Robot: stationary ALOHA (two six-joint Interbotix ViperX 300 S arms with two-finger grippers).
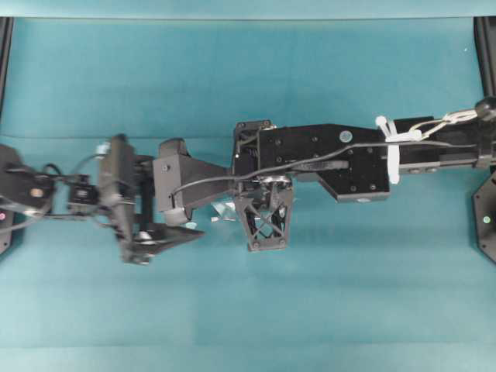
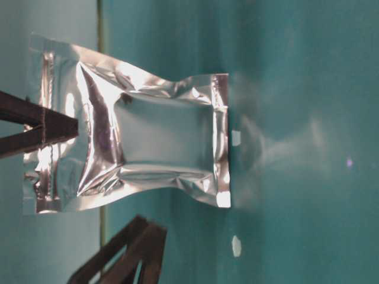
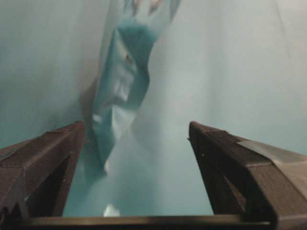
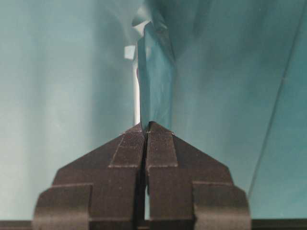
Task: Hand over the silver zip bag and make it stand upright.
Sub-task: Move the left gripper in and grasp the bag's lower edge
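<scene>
Overhead looking straight down, table-level close and sideways, wrist views along pincers

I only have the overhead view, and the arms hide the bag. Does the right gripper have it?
Observer: Yes, the right gripper is shut on one end of the silver zip bag.
Operator: And the left?
Observer: The left gripper is open, with the bag ahead of its fingers, not gripped.
Operator: Is the bag down?
Observer: Its far sealed edge appears to meet the table.

Black arms [image 1: 341,159], white zip ties [image 1: 391,151], lattice-framed end effector [image 1: 270,221] fingers
</scene>
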